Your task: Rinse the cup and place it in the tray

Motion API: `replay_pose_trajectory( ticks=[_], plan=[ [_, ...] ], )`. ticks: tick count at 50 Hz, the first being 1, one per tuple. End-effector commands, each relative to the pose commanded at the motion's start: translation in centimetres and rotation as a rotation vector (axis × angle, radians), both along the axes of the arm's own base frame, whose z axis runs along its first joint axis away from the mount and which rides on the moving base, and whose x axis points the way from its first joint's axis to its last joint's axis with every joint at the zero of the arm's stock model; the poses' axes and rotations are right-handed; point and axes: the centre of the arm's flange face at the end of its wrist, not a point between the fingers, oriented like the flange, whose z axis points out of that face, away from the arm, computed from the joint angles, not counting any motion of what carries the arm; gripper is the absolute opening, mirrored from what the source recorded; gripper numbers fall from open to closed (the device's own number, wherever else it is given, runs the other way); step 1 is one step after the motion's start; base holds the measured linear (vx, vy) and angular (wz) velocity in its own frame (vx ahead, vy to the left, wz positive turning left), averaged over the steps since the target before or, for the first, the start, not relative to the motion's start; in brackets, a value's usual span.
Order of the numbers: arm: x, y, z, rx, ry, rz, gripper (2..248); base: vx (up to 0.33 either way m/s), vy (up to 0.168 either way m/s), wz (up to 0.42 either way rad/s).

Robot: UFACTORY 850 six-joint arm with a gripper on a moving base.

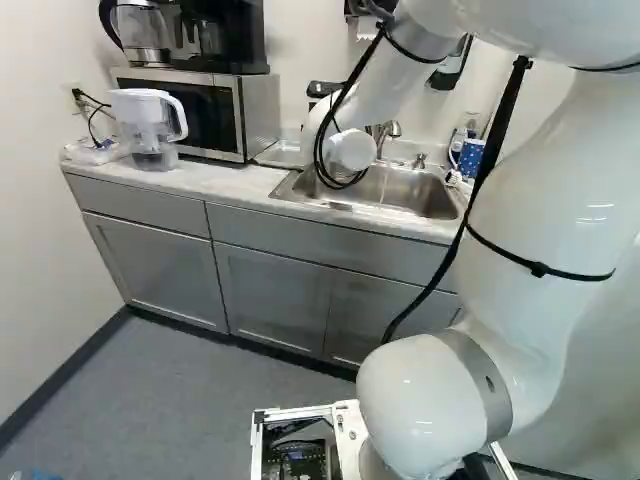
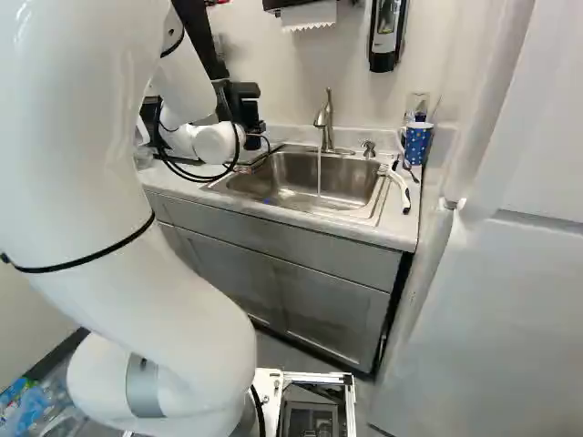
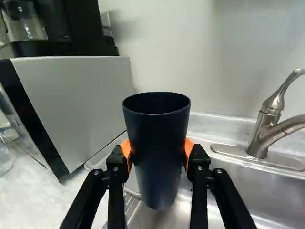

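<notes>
Clenched in the gripper (image 2: 245,111), with both orange pads (image 3: 188,149) pressed against the dark blue cup (image 3: 157,143) from two sides. Gripped around the middle of the cup's wall, mouth up and nearly upright, with the narrower base lower down between the fingers. Held aloft near the microwave side of the sink (image 2: 291,173), with the tray (image 3: 110,153) just past the cup and partly hidden by it. Next outward, on one side of the gripper, close to the silver-and-black microwave (image 1: 225,112), bearing the black coffee machine (image 1: 225,38). On the other side, well apart from the cup, fitted with the metal faucet (image 2: 324,123), pouring a thin stream of water (image 2: 319,175) into the sink. Farther along the counter (image 1: 215,181), set with a clear pitcher (image 1: 147,118) at the left of the left base view. At the sink's opposite end, furnished with a small metal knob (image 2: 368,148), a white-and-black brush (image 2: 397,185) and a blue polka-dot holder (image 2: 417,142) with things standing in it. Up on the wall, hung with a paper towel dispenser (image 2: 310,14) and a black-and-white soap dispenser (image 2: 385,35). Below the counter, fronted by grey cabinets (image 1: 270,295).
</notes>
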Motion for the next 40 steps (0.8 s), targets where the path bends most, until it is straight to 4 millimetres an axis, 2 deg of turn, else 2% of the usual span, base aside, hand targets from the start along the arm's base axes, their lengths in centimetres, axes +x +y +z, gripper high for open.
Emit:
replay_pose_trajectory(
  ticks=[13, 40],
  plan=[
    [0.4, 0.1, 0.0, 0.000, 0.000, 0.001, 123, 0.000, 0.000, 0.000],
    [5.5, 2.3, -0.3, 0.001, -0.010, 0.027, 123, 0.000, 0.000, 0.000]
  ],
)
